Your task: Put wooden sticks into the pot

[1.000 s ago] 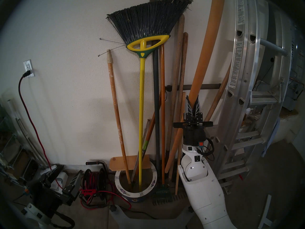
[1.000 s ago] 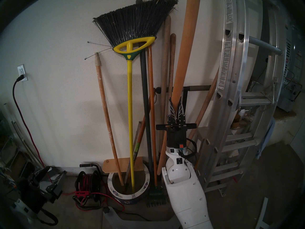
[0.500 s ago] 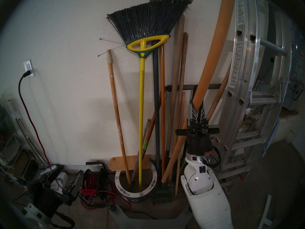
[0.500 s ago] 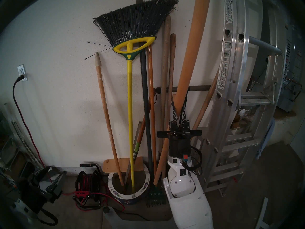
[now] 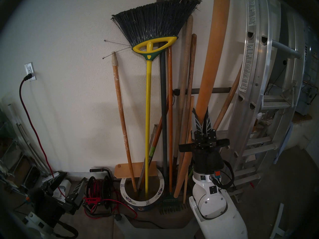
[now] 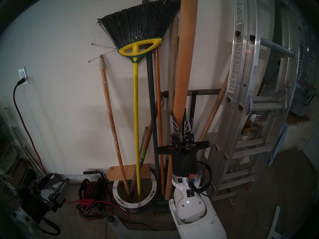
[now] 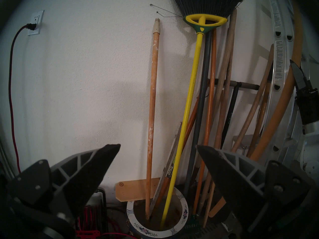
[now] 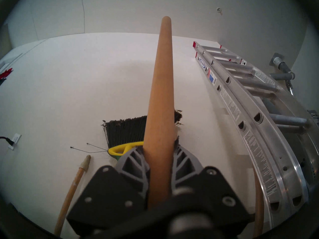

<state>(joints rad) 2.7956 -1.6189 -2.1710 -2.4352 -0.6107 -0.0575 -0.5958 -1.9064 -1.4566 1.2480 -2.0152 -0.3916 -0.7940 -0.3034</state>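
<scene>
The low round pot with a white floral rim stands on the floor by the wall. A paint-speckled tan pole and the yellow-handled broom stand inside it and lean on the wall. My right gripper is shut on a plain tan dowel, gripping it below mid-length. The dowel's lower end hangs to the right of the pot, beside a green rake head. My left gripper is open and empty, low at the left.
Several other tool handles lean on the wall just right of the pot, over a green rake head. An aluminium ladder stands to the right. A cord reel sits left of the pot, and a wooden board behind it.
My right gripper has come nearer with the dowel. The dowel's top swung right, then back left to nearly upright, and its lower end is lower. The left arm has not moved.
</scene>
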